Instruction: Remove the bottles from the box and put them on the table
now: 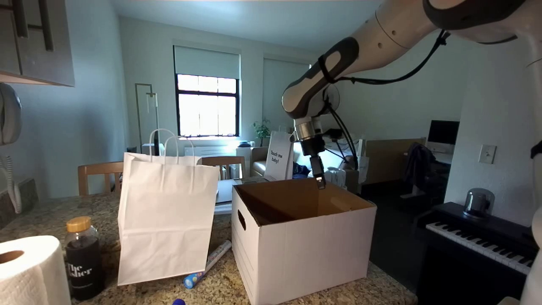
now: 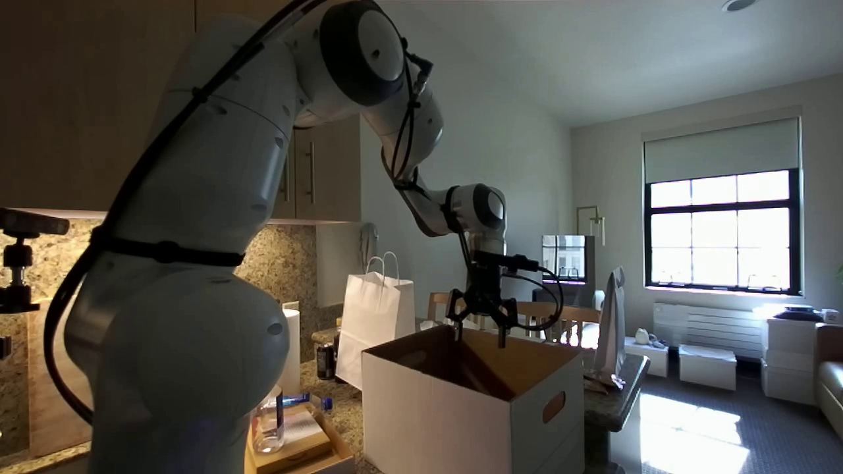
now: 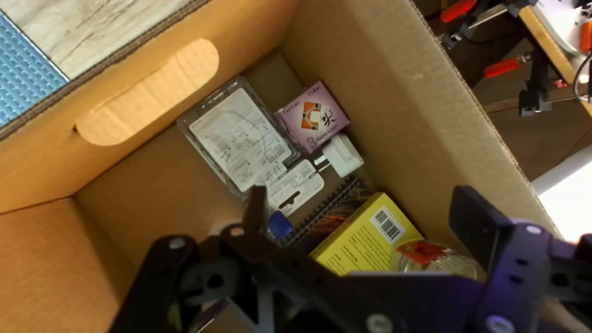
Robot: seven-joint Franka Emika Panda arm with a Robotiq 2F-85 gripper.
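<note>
The white box [image 1: 313, 254] stands on the speckled table [image 1: 222, 292]. My gripper [image 2: 480, 336] is open over the box's mouth, fingers pointing down, nothing between them. Looking into the box in the wrist view, I see a blue bottle cap [image 3: 280, 225] beside one finger, its bottle mostly hidden. A clear round bottle end with red [image 3: 430, 259] shows near the opposite finger, partly covered by the gripper. Outside the box, an exterior view shows a clear bottle [image 2: 269, 424] upright by the arm's base, with a blue-labelled bottle [image 2: 296, 399] lying behind it.
Inside the box lie a yellow box [image 3: 370, 236], a purple cube box [image 3: 314, 115], a clear package [image 3: 240, 138] and a white plug [image 3: 342, 155]. Beside it stand a tall paper bag [image 1: 169, 220], a dark jar [image 1: 84, 267] and a paper roll [image 1: 34, 271]. A patterned tube [image 1: 207, 264] lies between.
</note>
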